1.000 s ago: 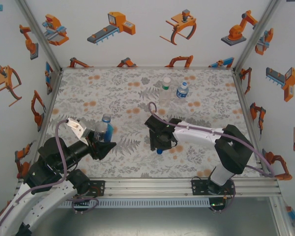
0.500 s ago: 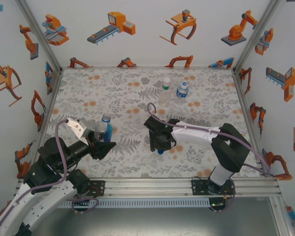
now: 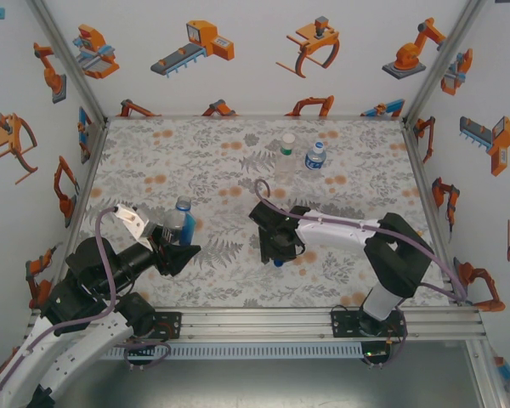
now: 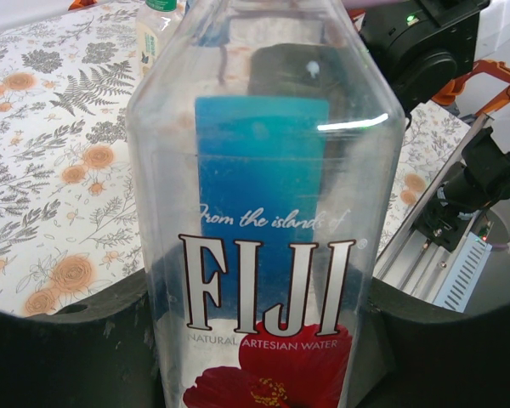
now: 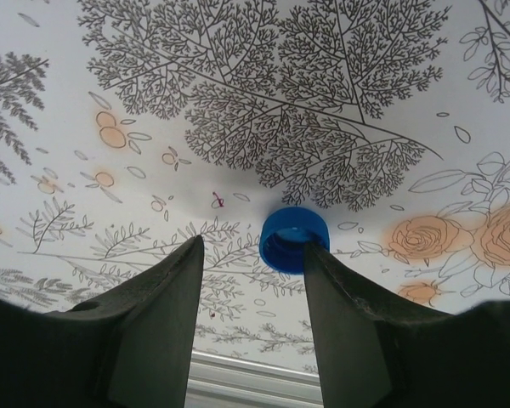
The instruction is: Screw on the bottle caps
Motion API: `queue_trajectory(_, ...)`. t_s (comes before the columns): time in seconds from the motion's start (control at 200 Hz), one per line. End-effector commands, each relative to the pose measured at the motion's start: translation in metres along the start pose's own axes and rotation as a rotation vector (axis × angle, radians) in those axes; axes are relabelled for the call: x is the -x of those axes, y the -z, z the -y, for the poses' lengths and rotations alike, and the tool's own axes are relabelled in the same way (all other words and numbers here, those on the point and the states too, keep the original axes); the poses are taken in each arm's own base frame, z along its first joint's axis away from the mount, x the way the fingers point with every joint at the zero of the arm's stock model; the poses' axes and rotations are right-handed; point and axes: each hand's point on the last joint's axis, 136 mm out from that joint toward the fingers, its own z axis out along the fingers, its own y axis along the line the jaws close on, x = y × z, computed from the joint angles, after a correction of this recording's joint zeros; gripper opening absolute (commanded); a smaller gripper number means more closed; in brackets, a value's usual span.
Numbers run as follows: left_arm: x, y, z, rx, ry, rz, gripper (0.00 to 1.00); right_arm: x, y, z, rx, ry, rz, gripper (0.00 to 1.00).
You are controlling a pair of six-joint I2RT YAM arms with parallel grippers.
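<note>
At wrists: right gripper [image 5: 253,246] apart at blue cap [image 5: 295,239]; left gripper [image 4: 255,340] clamps Fiji bottle [image 4: 257,204].

Middle of surface [image 3: 212,174]: bare cloth, open for passing from 9 round to 12 o'clock.
Far side, 12 to 1 o'clock: tall bottle [image 3: 286,157] and squat bottle [image 3: 315,158] stand near each other, with only a narrow gap between them.
Near left, 8 o'clock: left pincer [image 3: 177,242] clamps an upright blue-label bottle [image 4: 263,212]; together they block that corner.
Near middle, 6 o'clock: right pincer [image 5: 253,246] stands low with its jaws apart and the blue cap [image 5: 289,234] below them, nearer the right finger [image 5: 357,331].
4 o'clock: right arm [image 3: 348,229] lies across the low route.
2 to 3 o'clock: bare cloth.
Edges: walls [image 3: 255,76] on three sides, rail [image 3: 263,321] at the near side.
</note>
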Motion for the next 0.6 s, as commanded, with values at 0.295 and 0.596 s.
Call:
queue_trajectory(0.295,0.003,-0.002,0.0,-0.005,0.002,0.013,0.0,0.003,0.011,0.015,-0.005,-0.028,0.044,0.5)
queue_trajectory(0.596,0.003,0.001,-0.001,0.004,0.004,0.016,0.0,0.004,0.006,0.013,-0.001,-0.028,0.044,0.5)
